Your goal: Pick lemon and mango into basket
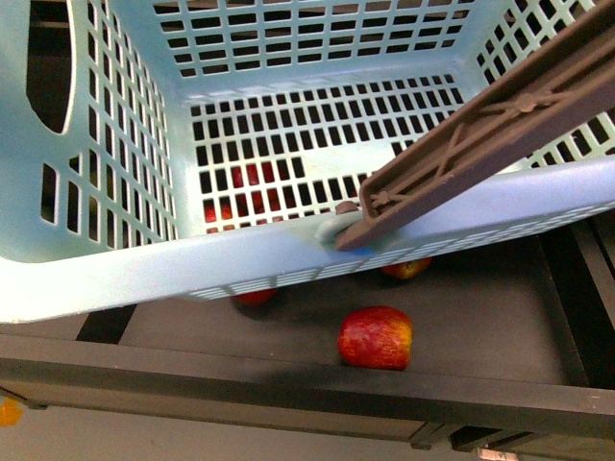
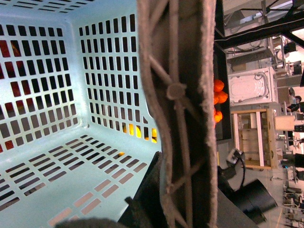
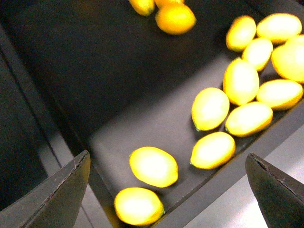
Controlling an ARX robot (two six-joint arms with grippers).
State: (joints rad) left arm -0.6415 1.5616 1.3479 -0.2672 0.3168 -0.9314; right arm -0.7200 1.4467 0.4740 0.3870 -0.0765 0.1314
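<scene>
Dark shelf tray (image 1: 480,317) lay below, red apples (image 1: 375,338) on it. Basket (image 1: 115,269) filled front view, over tray: pale teal plastic, slotted walls and floor, brown ribbed handle (image 1: 480,144) slanting across right rim. Right gripper (image 3: 166,156) spread wide, empty, above lemons (image 3: 209,108) clustered in dark bin (image 3: 95,71). Left gripper (image 2: 137,209) sat by handle, outside basket; could not tell whether clamped or spread.
</scene>
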